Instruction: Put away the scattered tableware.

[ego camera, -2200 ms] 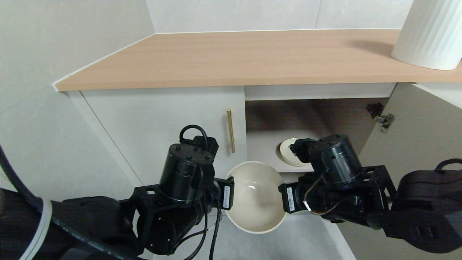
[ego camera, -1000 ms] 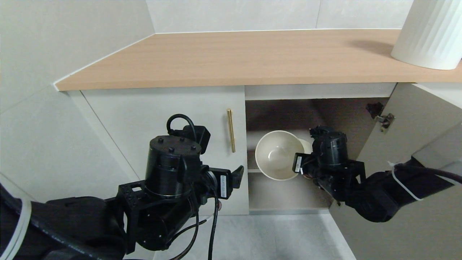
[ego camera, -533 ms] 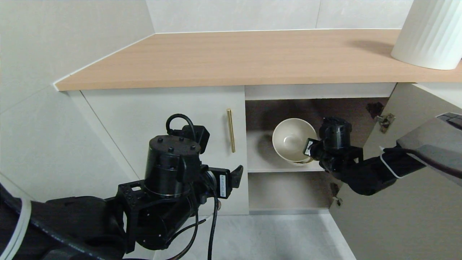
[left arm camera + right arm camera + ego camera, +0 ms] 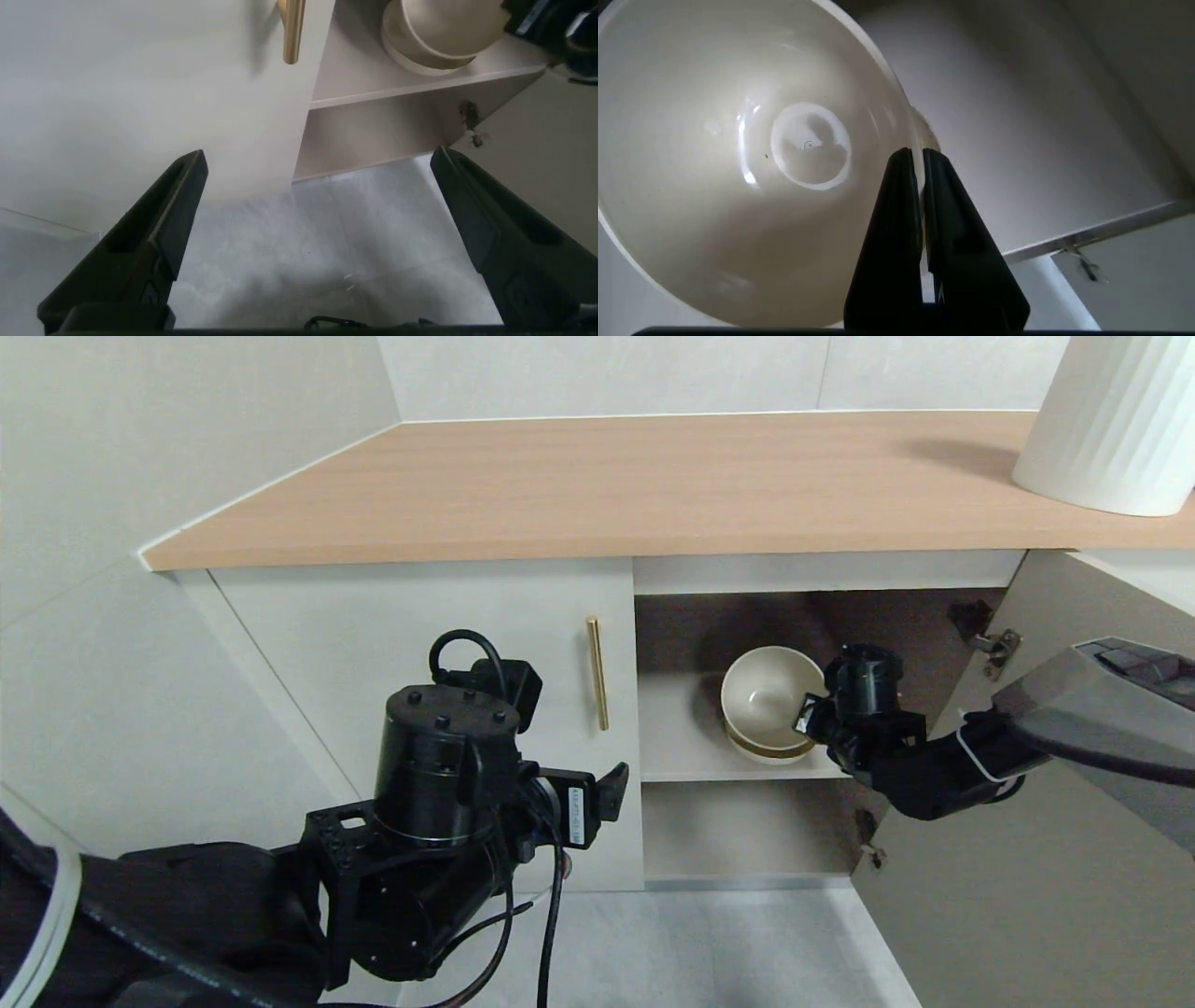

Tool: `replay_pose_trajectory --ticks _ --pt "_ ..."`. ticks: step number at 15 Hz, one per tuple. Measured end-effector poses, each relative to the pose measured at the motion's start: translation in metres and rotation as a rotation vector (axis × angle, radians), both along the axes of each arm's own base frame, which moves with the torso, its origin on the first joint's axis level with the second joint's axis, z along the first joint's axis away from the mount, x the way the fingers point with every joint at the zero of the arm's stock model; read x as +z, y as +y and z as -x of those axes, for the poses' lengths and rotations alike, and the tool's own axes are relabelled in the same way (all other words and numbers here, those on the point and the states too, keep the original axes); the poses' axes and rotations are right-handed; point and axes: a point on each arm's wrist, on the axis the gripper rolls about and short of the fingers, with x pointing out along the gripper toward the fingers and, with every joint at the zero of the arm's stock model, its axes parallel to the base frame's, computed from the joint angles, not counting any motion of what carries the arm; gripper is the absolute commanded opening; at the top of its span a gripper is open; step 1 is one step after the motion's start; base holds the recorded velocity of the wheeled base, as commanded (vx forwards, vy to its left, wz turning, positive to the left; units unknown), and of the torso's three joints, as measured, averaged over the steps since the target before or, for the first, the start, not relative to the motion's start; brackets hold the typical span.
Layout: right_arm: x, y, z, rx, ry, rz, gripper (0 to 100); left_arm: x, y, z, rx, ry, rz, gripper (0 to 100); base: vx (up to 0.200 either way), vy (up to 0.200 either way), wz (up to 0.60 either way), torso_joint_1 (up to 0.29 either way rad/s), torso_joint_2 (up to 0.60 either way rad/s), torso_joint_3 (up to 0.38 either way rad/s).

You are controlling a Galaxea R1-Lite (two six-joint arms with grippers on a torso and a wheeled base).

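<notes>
Bowl (image 4: 767, 698) sits inside the cupboard above the upper shelf (image 4: 677, 747), tipped with its mouth toward me, just over a plate (image 4: 758, 749); whether they touch, I cannot tell. My right gripper (image 4: 808, 719) is clamped on the bowl's right rim, arm stretched forward into the opening. The next move looks to be downward, since the plate lies directly below. My left gripper (image 4: 316, 159), jaws wide apart and empty, hangs low before the closed door (image 4: 420, 635), well apart from the bowl.
</notes>
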Motion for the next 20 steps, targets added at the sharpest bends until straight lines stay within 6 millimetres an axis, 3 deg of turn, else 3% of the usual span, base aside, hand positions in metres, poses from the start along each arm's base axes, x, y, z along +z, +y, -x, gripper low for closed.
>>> replay_pose_trajectory --ticks 8,9,20 --pt "-0.016 0.004 -0.012 -0.003 0.011 -0.006 0 0.0 0.001 0.0 0.003 0.001 -0.001 100 0.0 0.0 0.0 0.0 0.0 0.0" --pt "-0.017 0.003 -0.012 -0.003 0.011 -0.006 100 0.0 0.001 0.0 0.002 0.001 -0.001 100 0.0 0.0 0.0 0.0 0.0 0.0" --pt "-0.017 0.008 -0.003 0.018 0.043 0.002 100 0.001 0.005 -0.003 0.019 0.0 0.0 100 0.0 0.0 0.0 0.0 0.0 0.0"
